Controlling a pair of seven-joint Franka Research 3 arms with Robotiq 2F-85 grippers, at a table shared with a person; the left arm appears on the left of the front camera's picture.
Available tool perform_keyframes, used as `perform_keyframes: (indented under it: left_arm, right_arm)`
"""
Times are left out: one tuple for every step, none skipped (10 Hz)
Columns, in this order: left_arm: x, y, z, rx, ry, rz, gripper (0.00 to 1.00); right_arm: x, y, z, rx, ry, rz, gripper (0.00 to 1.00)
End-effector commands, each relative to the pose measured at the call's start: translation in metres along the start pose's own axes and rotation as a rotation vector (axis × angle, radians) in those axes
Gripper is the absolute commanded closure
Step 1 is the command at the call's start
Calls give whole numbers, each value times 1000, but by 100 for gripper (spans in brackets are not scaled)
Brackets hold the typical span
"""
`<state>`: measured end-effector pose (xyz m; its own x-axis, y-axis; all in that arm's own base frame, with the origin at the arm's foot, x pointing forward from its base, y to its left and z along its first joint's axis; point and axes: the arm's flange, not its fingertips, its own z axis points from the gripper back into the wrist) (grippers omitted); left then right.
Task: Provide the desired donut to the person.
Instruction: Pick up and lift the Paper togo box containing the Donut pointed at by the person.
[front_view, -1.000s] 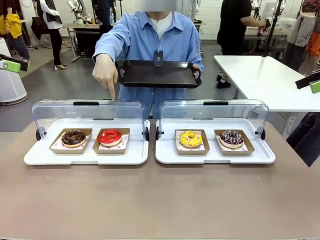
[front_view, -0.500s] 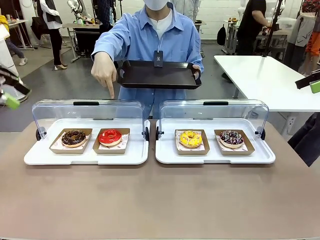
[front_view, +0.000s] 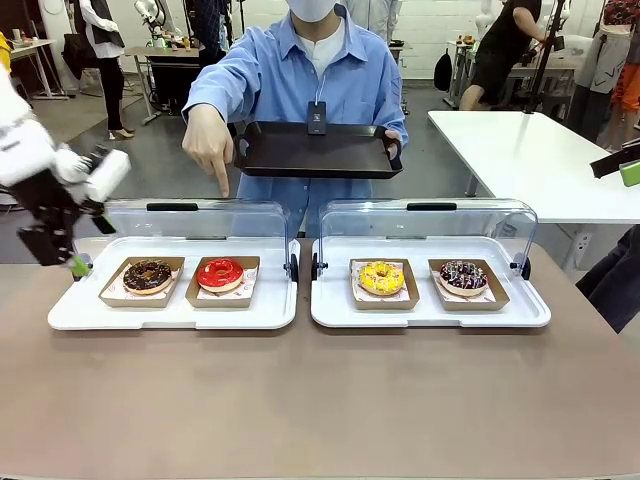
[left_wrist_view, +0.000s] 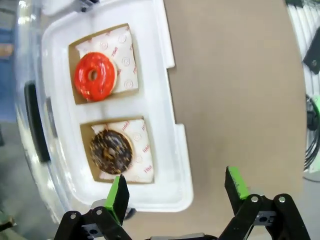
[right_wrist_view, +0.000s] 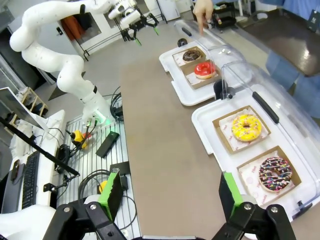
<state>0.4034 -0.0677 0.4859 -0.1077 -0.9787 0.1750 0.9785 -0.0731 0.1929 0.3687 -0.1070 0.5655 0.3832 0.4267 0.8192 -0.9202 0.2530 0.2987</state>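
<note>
The person (front_view: 300, 70) in a light-blue shirt holds a black tray (front_view: 318, 148) at the chest and points a finger (front_view: 222, 185) down over the red donut (front_view: 220, 273). A chocolate donut (front_view: 147, 275) lies to its left on the same white tray (front_view: 170, 315). My left gripper (front_view: 62, 258), blurred, hangs at that tray's left end. In the left wrist view it (left_wrist_view: 177, 187) is open above the tray's edge, close to the chocolate donut (left_wrist_view: 111, 151), with the red donut (left_wrist_view: 95, 76) beyond. My right gripper (right_wrist_view: 170, 192) is open, high over the table.
A second white tray (front_view: 430, 315) holds a yellow donut (front_view: 381, 277) and a sprinkled chocolate donut (front_view: 463, 276). Clear lids (front_view: 175, 220) stand raised behind both trays. The brown table (front_view: 320, 400) is bare in front. A white table (front_view: 530, 160) stands at the back right.
My left arm has swung in from the left edge and down to the left end of the left tray. The person keeps pointing at the red donut.
</note>
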Motion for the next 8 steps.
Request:
perform_keyframes:
  left_arm:
    - [32,9,-32,38,102,-31,0]
    - [51,12,-49,41,138,-60,0]
    - [72,15,-68,41,167,-86,0]
    - [88,21,-82,40,181,-97,0]
    - [101,27,-94,37,186,-102,0]
    - [110,29,-107,30,189,-106,0]
    - [113,30,-117,17,182,-102,0]
    - [106,32,-116,-12,163,-96,0]
  right_arm:
    - [-1,-1,0,15,-17,13,0]
    - [-1,-1,0,15,-17,13,0]
    - [-1,-1,0,15,-17,13,0]
    - [-1,-1,0,15,-17,13,0]
    - [-1,-1,0,15,-17,13,0]
    - [-1,-1,0,15,-17,13,0]
    - [-1,-1,0,15,-17,13,0]
    - [-1,-1,0,15,-17,13,0]
